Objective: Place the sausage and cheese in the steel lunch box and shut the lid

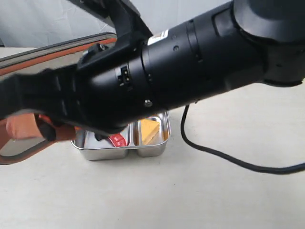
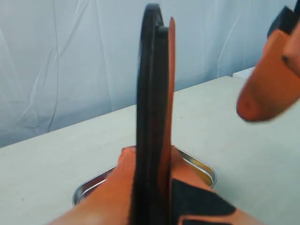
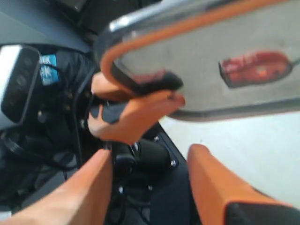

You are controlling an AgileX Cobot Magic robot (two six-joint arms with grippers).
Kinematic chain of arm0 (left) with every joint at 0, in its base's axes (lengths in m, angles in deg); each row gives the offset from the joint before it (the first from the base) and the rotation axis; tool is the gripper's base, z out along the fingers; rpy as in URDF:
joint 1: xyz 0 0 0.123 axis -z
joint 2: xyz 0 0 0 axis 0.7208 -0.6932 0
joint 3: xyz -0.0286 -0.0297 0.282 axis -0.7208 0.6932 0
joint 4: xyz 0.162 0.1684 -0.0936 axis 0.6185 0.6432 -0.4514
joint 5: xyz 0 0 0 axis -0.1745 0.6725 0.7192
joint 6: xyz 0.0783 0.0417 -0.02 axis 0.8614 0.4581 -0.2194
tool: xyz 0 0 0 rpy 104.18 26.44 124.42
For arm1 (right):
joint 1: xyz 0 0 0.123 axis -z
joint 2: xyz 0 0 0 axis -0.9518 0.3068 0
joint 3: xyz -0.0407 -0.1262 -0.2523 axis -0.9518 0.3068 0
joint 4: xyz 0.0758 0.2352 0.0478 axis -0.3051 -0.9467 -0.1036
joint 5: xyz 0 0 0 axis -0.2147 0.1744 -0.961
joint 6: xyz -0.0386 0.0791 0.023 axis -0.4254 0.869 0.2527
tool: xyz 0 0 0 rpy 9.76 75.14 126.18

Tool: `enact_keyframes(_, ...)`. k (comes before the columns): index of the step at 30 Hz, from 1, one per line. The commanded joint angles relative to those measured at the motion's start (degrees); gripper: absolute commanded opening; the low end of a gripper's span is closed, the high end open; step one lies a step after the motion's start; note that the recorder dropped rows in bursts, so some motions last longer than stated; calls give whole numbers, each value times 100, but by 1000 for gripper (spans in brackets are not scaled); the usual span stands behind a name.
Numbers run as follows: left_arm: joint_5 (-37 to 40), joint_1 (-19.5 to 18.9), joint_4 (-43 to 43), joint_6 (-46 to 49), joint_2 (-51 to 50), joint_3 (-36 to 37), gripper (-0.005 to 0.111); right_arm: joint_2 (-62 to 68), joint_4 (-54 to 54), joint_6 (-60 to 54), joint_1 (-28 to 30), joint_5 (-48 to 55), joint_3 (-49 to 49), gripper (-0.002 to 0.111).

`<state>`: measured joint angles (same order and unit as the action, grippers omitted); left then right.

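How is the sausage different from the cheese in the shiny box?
The sausage is red; the cheese is yellow-orange. In the exterior view, the sausage lies left of the divider, the cheese right of it. The cheese's wedge shows plainly, while the sausage is mostly hidden behind the robot arm. Both sit inside the steel lunch box, with the lid not on yet.

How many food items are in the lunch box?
2, exterior view: sausage in the left compartment, cheese in the right. An arm hides part of the box, so maybe more.
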<state>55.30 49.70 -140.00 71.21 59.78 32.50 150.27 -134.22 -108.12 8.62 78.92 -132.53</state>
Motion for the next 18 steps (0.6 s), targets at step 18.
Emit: enact_keyframes(18,209,229,3417,3030,155,-1105,0,-191,415,1089,2085,1486,-28,58)
